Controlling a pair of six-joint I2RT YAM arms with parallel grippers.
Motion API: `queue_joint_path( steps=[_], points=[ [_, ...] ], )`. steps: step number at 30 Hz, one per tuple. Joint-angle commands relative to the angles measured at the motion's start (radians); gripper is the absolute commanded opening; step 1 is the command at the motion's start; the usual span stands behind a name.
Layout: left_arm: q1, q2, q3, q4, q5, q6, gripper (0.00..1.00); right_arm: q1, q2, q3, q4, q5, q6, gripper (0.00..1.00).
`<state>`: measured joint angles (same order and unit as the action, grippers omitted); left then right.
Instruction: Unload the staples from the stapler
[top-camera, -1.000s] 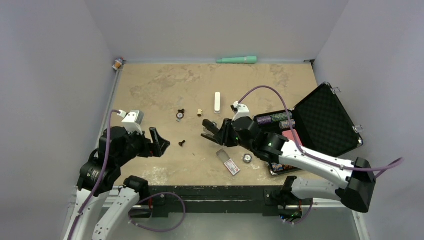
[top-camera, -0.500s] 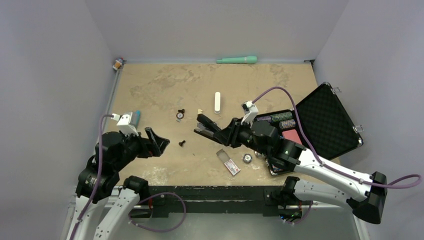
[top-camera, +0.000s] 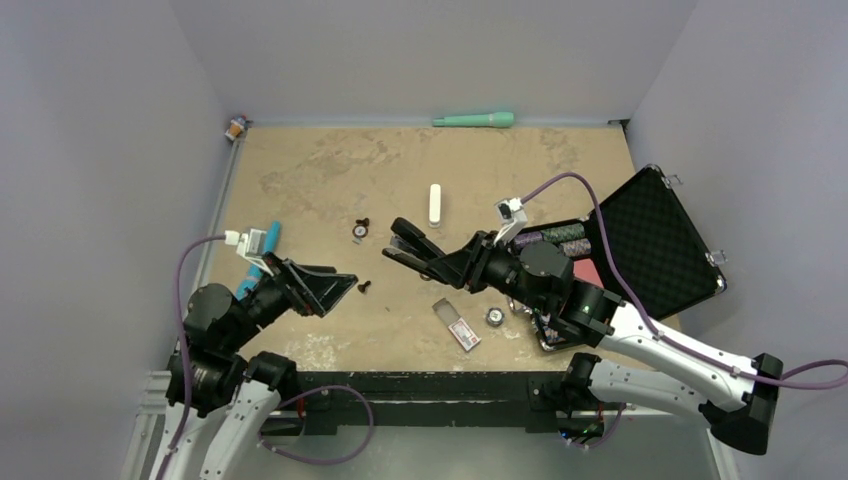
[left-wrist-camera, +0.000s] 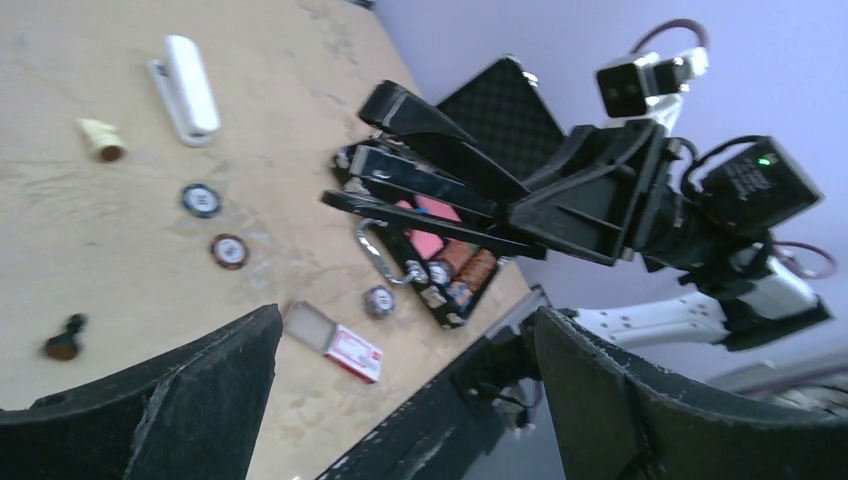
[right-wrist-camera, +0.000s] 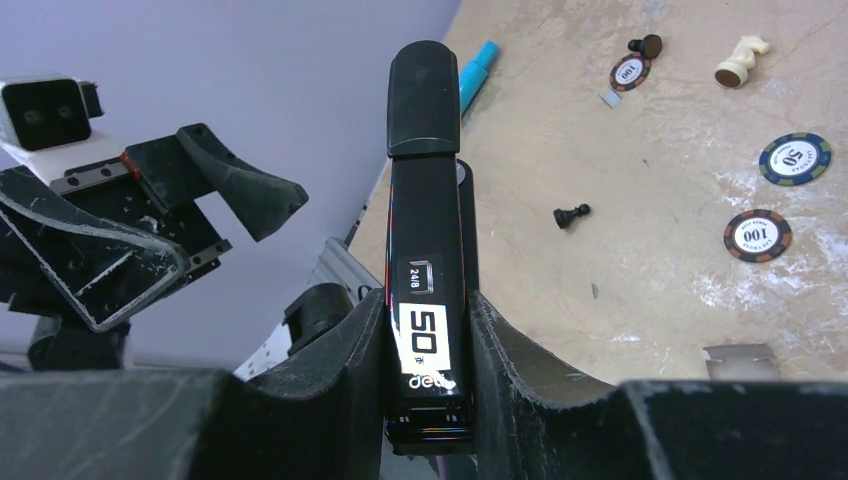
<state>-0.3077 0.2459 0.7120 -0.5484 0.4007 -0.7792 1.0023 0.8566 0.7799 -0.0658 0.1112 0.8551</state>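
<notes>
The stapler (top-camera: 412, 245) is slim and black, with a white "50" label. It is held in the air over the table's middle, its free end pointing left. My right gripper (top-camera: 455, 268) is shut on its rear end. The right wrist view shows it clamped between both fingers (right-wrist-camera: 425, 250). In the left wrist view the stapler (left-wrist-camera: 430, 185) has its top arm splayed upward. My left gripper (top-camera: 335, 285) is open and empty, left of the stapler's tip and facing it. Its wide-apart fingers frame the bottom of the left wrist view (left-wrist-camera: 405, 330).
A red-and-white staple box (top-camera: 463, 333) lies open near the front edge, beside a poker chip (top-camera: 494, 316). An open black case (top-camera: 640, 240) with chips sits at the right. A black pawn (top-camera: 365, 287), a white stapler-like bar (top-camera: 434, 204), a blue marker (top-camera: 262, 250) and a green pen (top-camera: 474, 120) lie around.
My right gripper has carried the stapler upward. My left arm has swung in, and its open gripper now points right at the stapler's tip.
</notes>
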Motion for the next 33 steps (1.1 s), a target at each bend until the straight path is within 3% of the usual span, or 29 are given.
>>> queue_joint_path(
  steps=[1, 4, 8, 15, 22, 33],
  points=[
    [0.007, 0.035, -0.145, 0.48, 0.232, -0.236, 1.0, 0.003, -0.031, 0.077, 0.131, -0.014, 0.035, 0.0],
    [0.007, 0.04, -0.282, 0.853, 0.258, -0.399, 1.0, 0.003, -0.038, 0.097, 0.14, -0.021, 0.048, 0.0],
    [0.009, 0.118, -0.412, 1.233, 0.261, -0.538, 1.0, 0.004, -0.048, 0.124, 0.146, -0.036, 0.051, 0.0],
    [0.007, 0.333, -0.53, 1.725, 0.206, -0.707, 1.0, 0.003, -0.038, 0.158, 0.17, -0.069, 0.055, 0.0],
    [0.007, 0.466, -0.525, 1.915, 0.209, -0.736, 1.0, 0.004, 0.007, 0.167, 0.232, -0.09, 0.073, 0.0],
    [0.007, 0.477, -0.516, 1.906, 0.202, -0.717, 1.0, 0.005, 0.081, 0.163, 0.339, -0.14, 0.107, 0.0]
  ],
)
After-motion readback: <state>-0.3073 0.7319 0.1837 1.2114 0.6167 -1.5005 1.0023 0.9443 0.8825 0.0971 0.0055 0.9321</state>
